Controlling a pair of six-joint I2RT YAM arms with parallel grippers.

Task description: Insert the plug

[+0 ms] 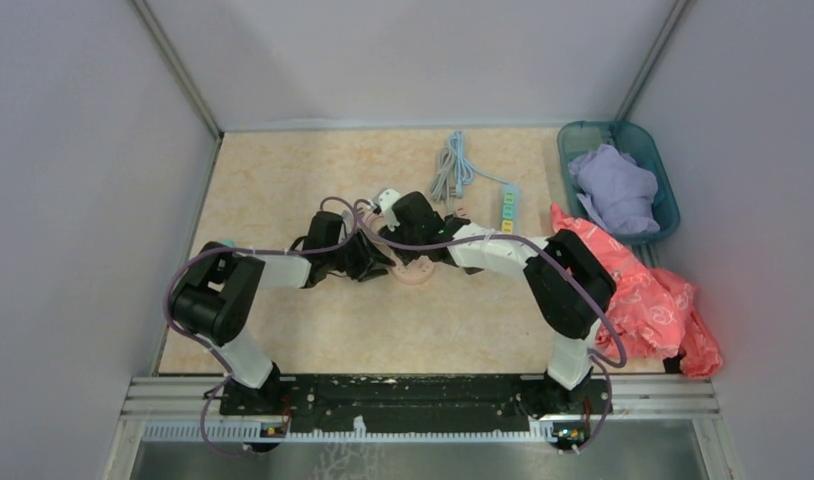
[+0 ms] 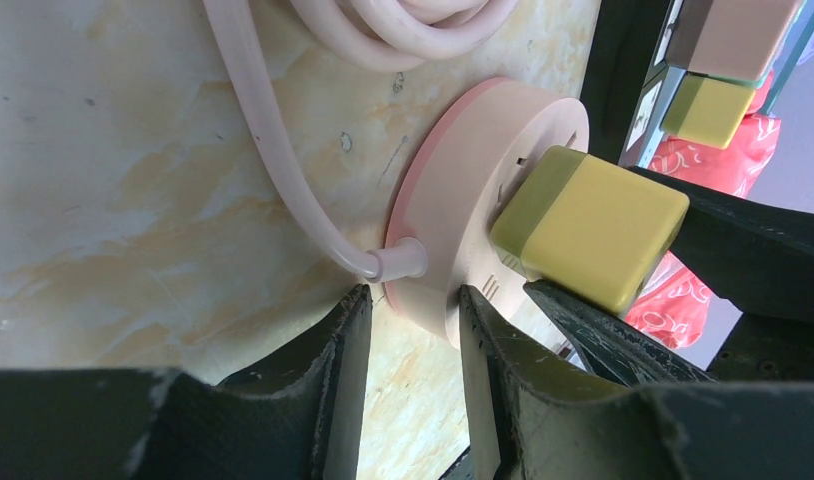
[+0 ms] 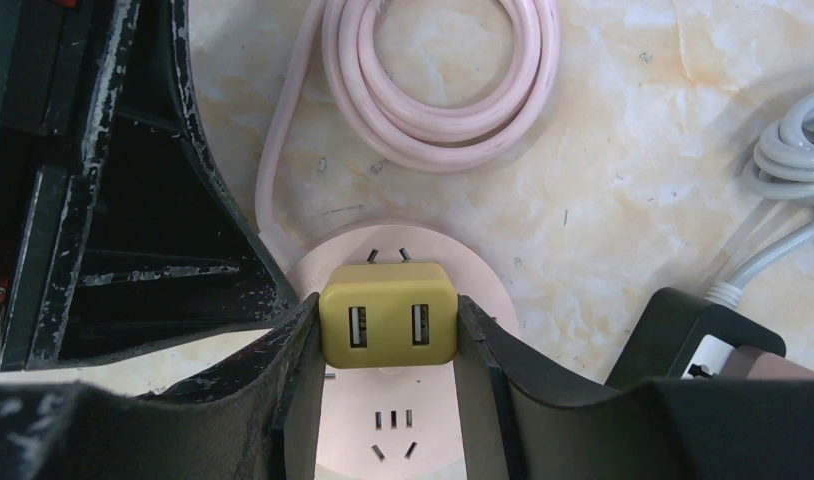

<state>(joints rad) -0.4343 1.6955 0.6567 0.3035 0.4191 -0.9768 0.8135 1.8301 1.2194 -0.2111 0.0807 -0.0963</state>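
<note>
The right gripper (image 3: 386,308) is closed part-way, its two black fingers clamped on the sides of the yellow plug (image 3: 388,328); the plug's face with two USB ports points back at the wrist camera, and its two metal pins are out of sight at its far side; the plug sits tilted over the top of the round pink socket (image 2: 463,180), one corner close to the face; whether the pins have met any slot cannot be told

The left gripper (image 2: 413,310) is narrowly closed on the socket's edge, one finger under the rim beside the cord stub, the other on the top face; the pink cord (image 3: 438,150) runs from that stub into a loose coil just beyond the socket

The socket lies near the middle of the table (image 1: 283,180); a grey cable (image 1: 451,165) and a power strip (image 1: 508,205) lie further back; at the right stand a teal basket (image 1: 613,125) with a purple cloth (image 1: 615,190) and a red bag (image 1: 648,295)
</note>
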